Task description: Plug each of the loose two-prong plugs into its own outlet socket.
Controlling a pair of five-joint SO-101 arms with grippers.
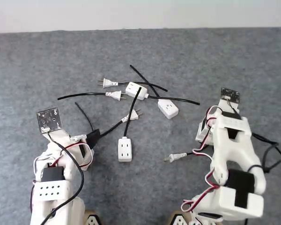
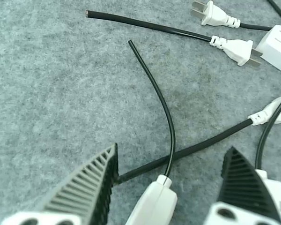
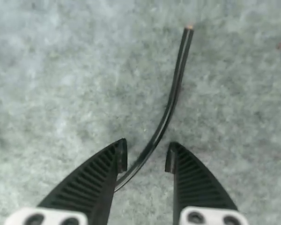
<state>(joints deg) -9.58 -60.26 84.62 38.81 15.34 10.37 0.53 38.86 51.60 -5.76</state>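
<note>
Three white outlet sockets (image 1: 136,90) (image 1: 168,108) (image 1: 125,149) lie mid-table on short black cords. Loose white two-prong plugs lie around them (image 1: 107,83) (image 1: 116,95) (image 1: 133,115), and one more plug (image 1: 175,157) lies beside the right arm. My left gripper (image 2: 173,152) (image 1: 92,138) is open low over the carpet, and a white outlet socket (image 2: 152,204) with a thin black cord (image 2: 166,112) lies between its fingers, ungripped. My right gripper (image 3: 145,157) is open, straddling a black cord (image 3: 171,105) whose cut end (image 3: 189,27) points away.
Grey carpet (image 1: 215,56) covers the table. In the left wrist view, two plugs (image 2: 215,14) (image 2: 234,47), an outlet corner (image 2: 278,42) and a third plug (image 2: 267,112) lie beyond the fingers. Both arm bases stand at the near edge.
</note>
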